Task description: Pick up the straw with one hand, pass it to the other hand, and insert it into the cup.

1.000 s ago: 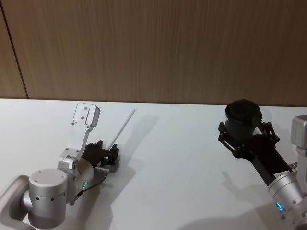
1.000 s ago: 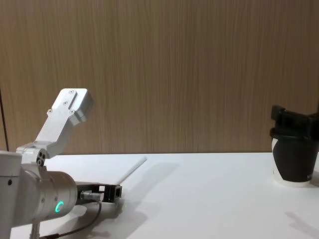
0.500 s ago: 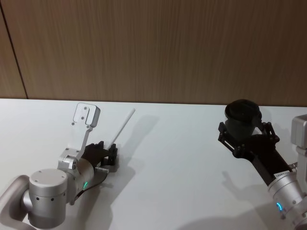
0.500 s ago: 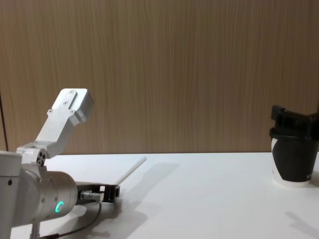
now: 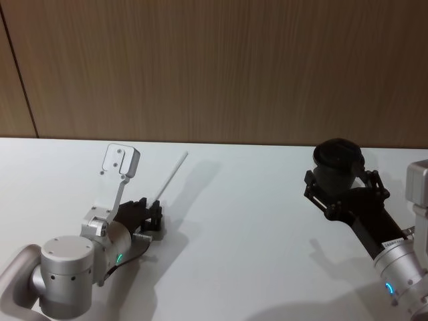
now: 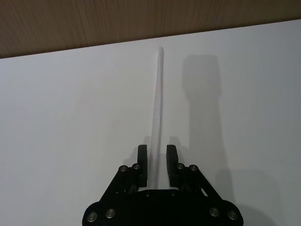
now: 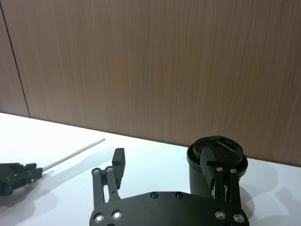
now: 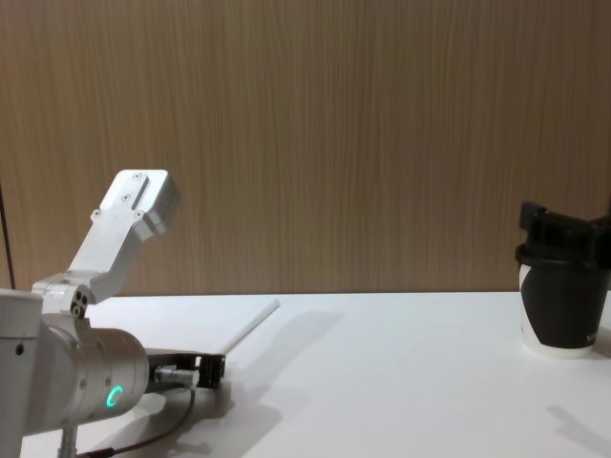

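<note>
White on the white table (image 5: 254, 221), the straw (image 5: 170, 175) is laid flat at the left, pointing towards the far side. Its near end is straddled by the left gripper (image 6: 157, 157), whose fingers are held apart. The pick-up is judged to be in hand, and closing squarely on that end is called for next. At the right, the right gripper (image 7: 162, 155) is held spread beside the cup (image 5: 338, 164).
</note>
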### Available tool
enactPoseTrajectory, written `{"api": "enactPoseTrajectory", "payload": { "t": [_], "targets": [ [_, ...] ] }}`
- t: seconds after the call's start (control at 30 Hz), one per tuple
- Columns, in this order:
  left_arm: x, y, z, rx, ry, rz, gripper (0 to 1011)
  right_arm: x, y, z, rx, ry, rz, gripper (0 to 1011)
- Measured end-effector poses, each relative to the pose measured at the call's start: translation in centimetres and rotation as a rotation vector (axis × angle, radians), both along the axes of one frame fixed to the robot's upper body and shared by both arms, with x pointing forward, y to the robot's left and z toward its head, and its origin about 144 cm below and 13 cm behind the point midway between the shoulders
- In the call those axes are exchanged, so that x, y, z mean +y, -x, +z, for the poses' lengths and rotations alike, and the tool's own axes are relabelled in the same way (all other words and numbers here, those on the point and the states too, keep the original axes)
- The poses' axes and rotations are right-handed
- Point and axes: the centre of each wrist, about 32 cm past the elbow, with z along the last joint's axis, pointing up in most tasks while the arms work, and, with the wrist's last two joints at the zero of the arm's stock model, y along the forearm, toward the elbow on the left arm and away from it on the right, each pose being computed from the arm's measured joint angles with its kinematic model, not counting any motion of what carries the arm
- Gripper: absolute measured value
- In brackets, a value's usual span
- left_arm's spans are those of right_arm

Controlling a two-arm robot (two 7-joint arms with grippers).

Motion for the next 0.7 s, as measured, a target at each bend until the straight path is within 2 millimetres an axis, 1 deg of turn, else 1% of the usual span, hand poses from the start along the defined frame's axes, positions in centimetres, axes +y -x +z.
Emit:
{"api": "enactPoseTrajectory", "payload": {
  "t": [0.7],
  "targets": [
    [0.01,0.0,0.0,0.0,0.0,0.0,126,0.0,0.0,0.0,0.0,0.0,0.0,1001]
  ]
}}
